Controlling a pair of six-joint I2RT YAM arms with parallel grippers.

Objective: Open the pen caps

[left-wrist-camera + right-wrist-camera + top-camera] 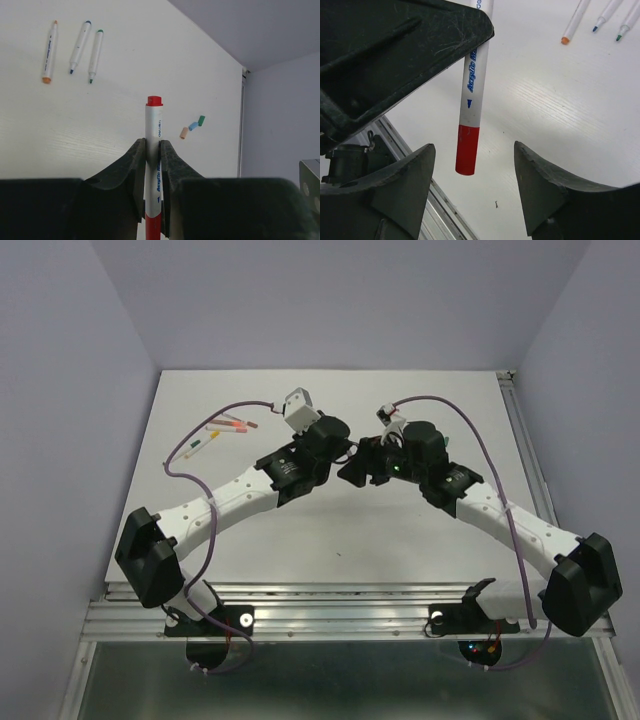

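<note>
My left gripper [153, 150] clamps the pen [153, 125]; right gripper [472, 167] gapes around the red cap [467, 150] — closing off-centre could skew it.

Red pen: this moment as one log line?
left gripper: shut on red pen | right gripper: open, flanking red cap | cap not yet off

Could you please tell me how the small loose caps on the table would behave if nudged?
Probably very light: the loose caps look tiny beside the uncapped pens. Being short and round, they would likely roll or skid across the smooth table.
</note>
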